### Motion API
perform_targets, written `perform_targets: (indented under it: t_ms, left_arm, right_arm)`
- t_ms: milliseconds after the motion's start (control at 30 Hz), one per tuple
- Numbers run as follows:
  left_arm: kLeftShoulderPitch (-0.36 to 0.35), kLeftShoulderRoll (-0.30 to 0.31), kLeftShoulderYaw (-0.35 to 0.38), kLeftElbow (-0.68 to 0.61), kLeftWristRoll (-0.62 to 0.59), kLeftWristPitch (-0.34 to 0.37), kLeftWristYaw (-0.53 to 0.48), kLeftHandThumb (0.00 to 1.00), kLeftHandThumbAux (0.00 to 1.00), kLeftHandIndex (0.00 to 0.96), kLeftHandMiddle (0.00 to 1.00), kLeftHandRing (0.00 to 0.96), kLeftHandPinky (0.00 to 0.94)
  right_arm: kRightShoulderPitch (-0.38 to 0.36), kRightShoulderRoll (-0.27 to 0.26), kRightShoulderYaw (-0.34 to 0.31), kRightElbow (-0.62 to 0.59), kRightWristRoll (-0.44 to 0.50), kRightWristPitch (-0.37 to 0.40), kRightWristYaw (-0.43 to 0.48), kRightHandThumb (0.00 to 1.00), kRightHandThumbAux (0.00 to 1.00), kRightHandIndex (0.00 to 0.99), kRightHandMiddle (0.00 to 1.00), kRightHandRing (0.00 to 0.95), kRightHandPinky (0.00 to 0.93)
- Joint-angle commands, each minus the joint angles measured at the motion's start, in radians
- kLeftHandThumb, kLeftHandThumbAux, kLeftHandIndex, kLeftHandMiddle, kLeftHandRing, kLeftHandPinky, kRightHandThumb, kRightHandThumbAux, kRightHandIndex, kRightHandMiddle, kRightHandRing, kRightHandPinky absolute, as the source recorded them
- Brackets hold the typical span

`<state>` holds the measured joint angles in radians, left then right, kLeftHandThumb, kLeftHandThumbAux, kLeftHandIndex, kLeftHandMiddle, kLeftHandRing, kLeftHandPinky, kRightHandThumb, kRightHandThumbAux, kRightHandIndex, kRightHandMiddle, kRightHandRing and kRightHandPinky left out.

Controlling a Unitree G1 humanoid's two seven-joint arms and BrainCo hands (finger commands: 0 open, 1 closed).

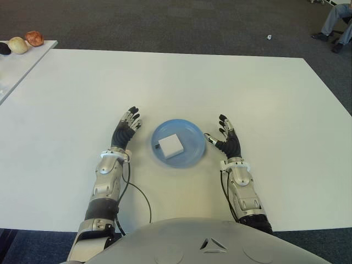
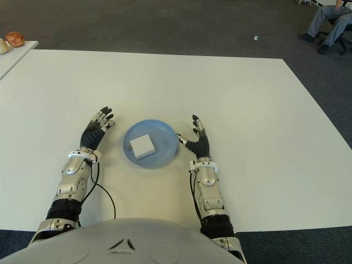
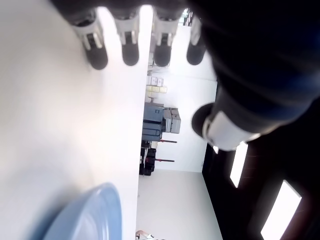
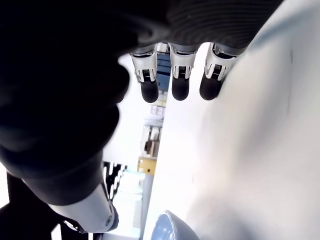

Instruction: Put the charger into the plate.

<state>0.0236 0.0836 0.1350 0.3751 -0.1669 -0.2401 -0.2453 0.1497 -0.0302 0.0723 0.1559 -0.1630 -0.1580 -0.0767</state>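
A white square charger (image 1: 170, 144) lies inside the round blue plate (image 1: 190, 132) on the white table (image 1: 176, 82), near the front middle. My left hand (image 1: 126, 130) shows just left of the plate, fingers stretched out and holding nothing. On the plate's right side my right hand (image 1: 227, 138) is spread open, its thumb close to the rim. The plate's edge (image 3: 97, 215) appears in the left wrist view beside the straight fingers (image 3: 130, 50). The right wrist view shows its extended fingers (image 4: 180, 82) and a bit of the plate rim (image 4: 167, 227).
A second table at the far left carries some small round objects (image 1: 22, 43). A seated person's legs (image 1: 336, 22) show at the far right on the dark carpet. A black cable (image 1: 137, 192) runs along my left forearm.
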Motion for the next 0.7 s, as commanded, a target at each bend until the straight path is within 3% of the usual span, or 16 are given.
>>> perform_targets:
  t_ms: [33,700]
  left_arm:
    - [0.014,-0.008,-0.004,0.01,0.013,0.008,0.023,0.0,0.669,0.0,0.0,0.0,0.0]
    - [0.019,-0.017,-0.004,0.003,0.014,0.011,0.04,0.0,0.688,0.0,0.0,0.0,0.0]
  right_arm:
    - [0.043,-0.019,0.006,0.02,0.006,0.053,0.034,0.0,0.839,0.051,0.045,0.05,0.093]
    - [0.051,-0.027,-0.017,0.068,0.065,0.001,0.083,0.0,0.759,0.074,0.086,0.091,0.135]
